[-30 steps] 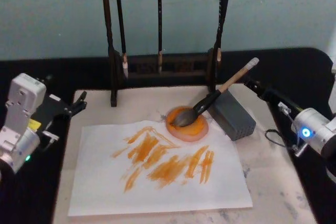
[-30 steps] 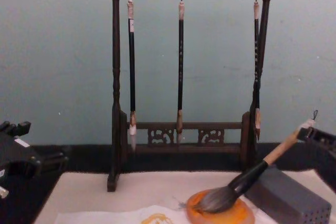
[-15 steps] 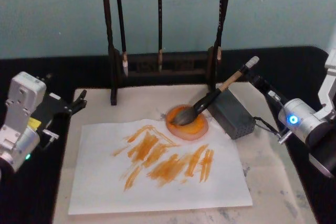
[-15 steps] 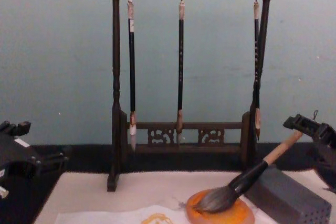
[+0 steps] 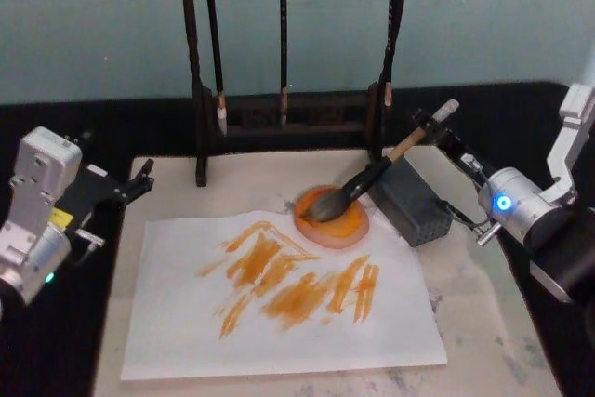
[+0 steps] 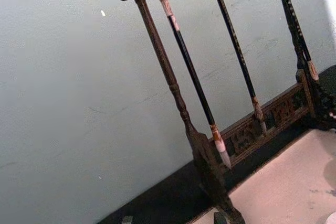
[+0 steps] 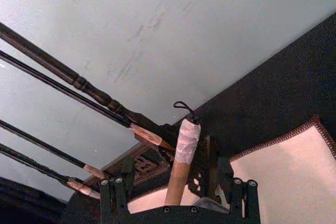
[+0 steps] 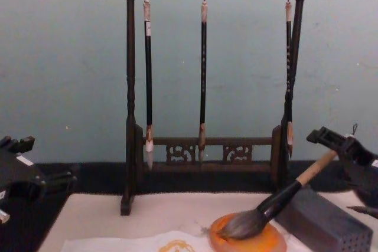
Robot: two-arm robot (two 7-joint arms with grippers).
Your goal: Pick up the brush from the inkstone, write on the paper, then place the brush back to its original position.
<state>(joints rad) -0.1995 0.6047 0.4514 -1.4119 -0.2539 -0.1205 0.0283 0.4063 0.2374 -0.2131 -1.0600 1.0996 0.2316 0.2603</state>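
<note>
The brush (image 5: 372,174) lies slanted, with its thick grey tuft down in the round orange inkstone (image 5: 348,230) and its pale handle rising toward the back right, past the end of the grey rectangular block (image 5: 414,204) just beside the dish. The right gripper (image 5: 429,129) is at the upper end of this handle, near the white end cap. In the right wrist view its two fingers (image 7: 113,191) stand wide apart, one on each side of the handle, and a clear gap shows on both sides — it has hold of nothing. From the chest view the right gripper (image 8: 331,140) hangs above the block, with the handle passing behind it. The paper (image 5: 279,337), streaked with orange strokes, lies flat on the beige felt mat (image 5: 474,323), and its far right corner reaches the inkstone. The left gripper (image 5: 139,181) rests off the mat's left edge, well apart from the brush, its fingers spread and empty. Behind the mat stands the wooden brush stand (image 5: 200,90), and thin dark brushes hang from it.
</note>
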